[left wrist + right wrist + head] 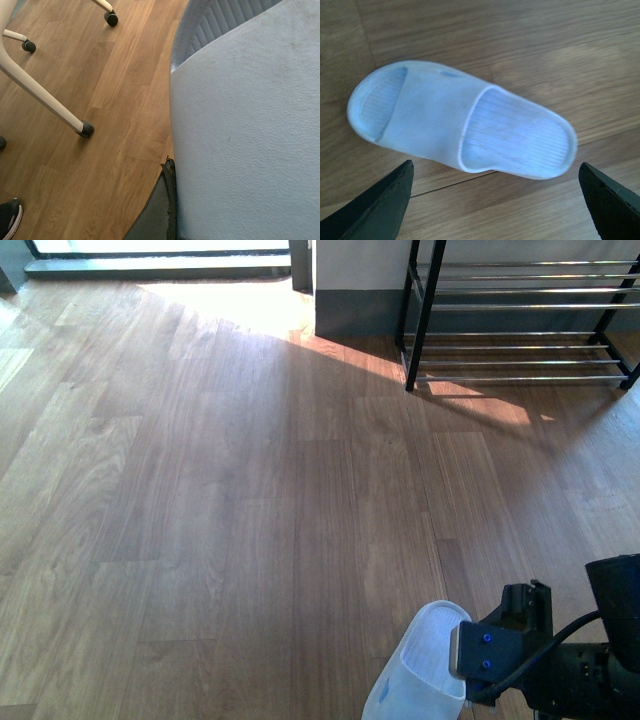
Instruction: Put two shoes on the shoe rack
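The shoe being addressed is judged to be the pale blue slide, which is seen lying sole-down on the wooden floor at the near edge of the front view. No other shoe is shown there. In the right wrist view its long axis is seen to run nearly parallel to the line joining the two fingertips of the right pincer, which is spread wide and empty. The slide is set just ahead of the tips, not between them. A closing along this line would therefore be met by toe and heel, not by the narrow sides, so a turn of the wrist is judged to be called for before descent.

A second slide fills the left wrist view at very close range. It is judged to be pinched by the left pincer.

The shoe rack is placed far ahead to the right, well apart from the slide, and its bars are bare.
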Available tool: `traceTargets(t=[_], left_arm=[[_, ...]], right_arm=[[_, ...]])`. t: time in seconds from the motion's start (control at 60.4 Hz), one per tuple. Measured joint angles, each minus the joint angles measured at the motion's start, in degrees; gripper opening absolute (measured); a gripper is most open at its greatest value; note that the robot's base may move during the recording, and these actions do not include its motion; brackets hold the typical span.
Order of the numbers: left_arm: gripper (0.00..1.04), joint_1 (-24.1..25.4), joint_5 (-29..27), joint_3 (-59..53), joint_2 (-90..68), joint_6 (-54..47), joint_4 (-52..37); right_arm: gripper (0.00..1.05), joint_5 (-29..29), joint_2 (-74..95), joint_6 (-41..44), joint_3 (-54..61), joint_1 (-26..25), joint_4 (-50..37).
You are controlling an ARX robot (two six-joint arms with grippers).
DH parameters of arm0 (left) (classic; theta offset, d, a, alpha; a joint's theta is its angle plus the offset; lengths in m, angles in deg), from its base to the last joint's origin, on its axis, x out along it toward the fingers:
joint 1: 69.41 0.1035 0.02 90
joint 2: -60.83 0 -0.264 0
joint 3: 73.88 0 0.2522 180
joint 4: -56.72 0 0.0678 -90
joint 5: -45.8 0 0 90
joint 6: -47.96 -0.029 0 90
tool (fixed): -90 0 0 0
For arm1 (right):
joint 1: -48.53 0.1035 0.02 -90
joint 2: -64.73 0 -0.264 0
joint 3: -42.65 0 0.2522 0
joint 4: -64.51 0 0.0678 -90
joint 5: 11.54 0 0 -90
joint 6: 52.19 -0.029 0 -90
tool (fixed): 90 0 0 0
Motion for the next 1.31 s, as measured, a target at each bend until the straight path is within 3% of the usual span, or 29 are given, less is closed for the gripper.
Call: traceTargets(t=[0.546, 0.745, 0.911, 0.977, 1.209, 1.308], left_arm=[[0.02, 0.0, 0.0, 0.0, 0.0, 0.0, 0.0], [0.02, 0.0, 0.0, 0.0, 0.0, 0.0, 0.0], [0.02, 0.0, 0.0, 0.0, 0.0, 0.0, 0.0], [0.02, 0.0, 0.0, 0.0, 0.0, 0.0, 0.0], [0.02, 0.0, 0.0, 0.0, 0.0, 0.0, 0.0], [0.02, 0.0, 0.0, 0.0, 0.0, 0.0, 0.0]], right_arm=[[0.95, 0.2, 15.8, 6.6, -15.6, 2.7, 14.8], [0.71, 0.5, 18.1, 7.3, -17.2, 3.3, 14.4], [0.36, 0.5, 19.4, 6.1, -18.4, 3.9, 10.9], [0.28, 0.5, 19.6, 4.9, -18.4, 3.7, 10.0], [0.01, 0.3, 17.5, 0.2, -15.0, 2.4, 4.1], [0.02, 1.7, 12.4, -5.3, -10.9, 1.8, -1.8]])
